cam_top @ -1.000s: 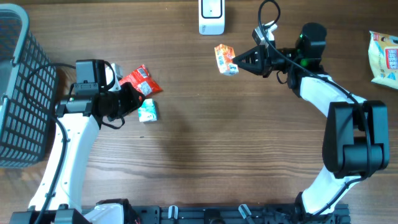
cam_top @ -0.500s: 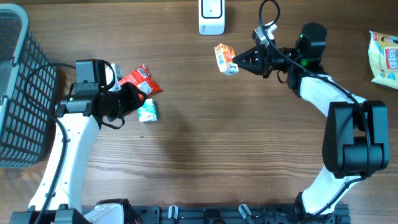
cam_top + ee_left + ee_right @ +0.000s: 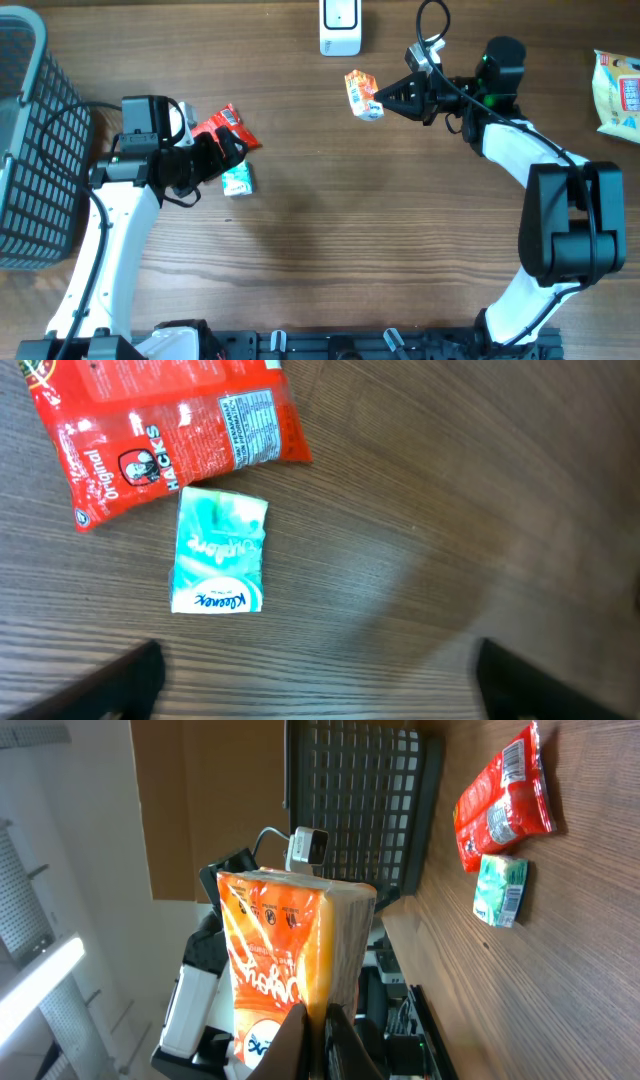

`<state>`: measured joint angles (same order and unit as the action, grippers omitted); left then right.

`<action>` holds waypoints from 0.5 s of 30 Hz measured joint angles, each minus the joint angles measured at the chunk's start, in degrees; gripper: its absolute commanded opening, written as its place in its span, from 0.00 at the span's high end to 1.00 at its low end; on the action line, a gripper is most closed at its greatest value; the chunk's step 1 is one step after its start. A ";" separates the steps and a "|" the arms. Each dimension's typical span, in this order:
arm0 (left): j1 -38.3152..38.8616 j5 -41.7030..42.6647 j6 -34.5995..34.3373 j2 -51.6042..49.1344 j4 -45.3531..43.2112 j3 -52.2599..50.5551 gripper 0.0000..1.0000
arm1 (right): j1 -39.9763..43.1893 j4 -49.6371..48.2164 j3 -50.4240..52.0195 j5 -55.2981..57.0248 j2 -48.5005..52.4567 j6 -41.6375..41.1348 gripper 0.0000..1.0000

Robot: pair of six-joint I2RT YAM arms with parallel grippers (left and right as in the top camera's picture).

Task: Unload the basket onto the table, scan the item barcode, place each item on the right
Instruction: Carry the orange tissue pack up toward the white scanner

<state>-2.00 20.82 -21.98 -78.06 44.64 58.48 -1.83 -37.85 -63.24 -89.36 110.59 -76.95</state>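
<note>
On the brown wooden bench (image 3: 300,260), the left gripper (image 3: 318,660) has just spread its jaws wide, so the Kleenex pack (image 3: 220,550) lies free beside the red Hacks bag (image 3: 150,430); probably that item is finished. Near the white scanner (image 3: 340,25) the right gripper (image 3: 382,102) is clamped on the orange pack (image 3: 362,95), held in the air. I count one basket (image 3: 30,150), one scanner, four packets.

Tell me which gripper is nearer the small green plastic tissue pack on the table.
Left. The left gripper, jaws open, sits right beside the green tissue pack; the right gripper is far across the wooden table, shut on an orange tissue packet.
</note>
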 measured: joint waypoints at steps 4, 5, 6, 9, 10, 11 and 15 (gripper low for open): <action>0.00 0.02 -0.11 0.00 0.00 0.00 0.00 | 0.00 0.00 0.00 0.02 0.00 -0.09 0.96; 0.00 0.00 -0.13 0.00 0.00 0.00 0.00 | 0.00 -0.02 0.00 0.04 0.00 -0.37 0.96; 0.00 0.00 -0.13 0.00 0.00 0.00 0.00 | 0.00 -0.39 0.02 0.72 0.00 -0.68 0.96; 0.00 0.00 -0.13 0.00 0.00 0.00 0.00 | 0.00 -4.87 0.02 3.91 0.00 -1.75 0.96; 0.00 0.00 -0.11 0.00 0.00 0.00 0.00 | 0.00 -6.62 0.00 4.96 0.00 -1.90 0.95; 0.00 0.00 -0.13 0.00 0.00 0.00 0.00 | 0.00 -8.44 0.00 6.23 0.00 -2.34 0.95; 0.00 0.00 -0.13 0.00 -0.02 0.00 0.00 | 0.00 -10.67 -0.02 10.43 0.00 -2.29 0.95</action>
<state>-2.00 20.82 -22.11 -78.06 44.62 58.48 -1.83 -48.51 -63.26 -78.94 110.59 -79.24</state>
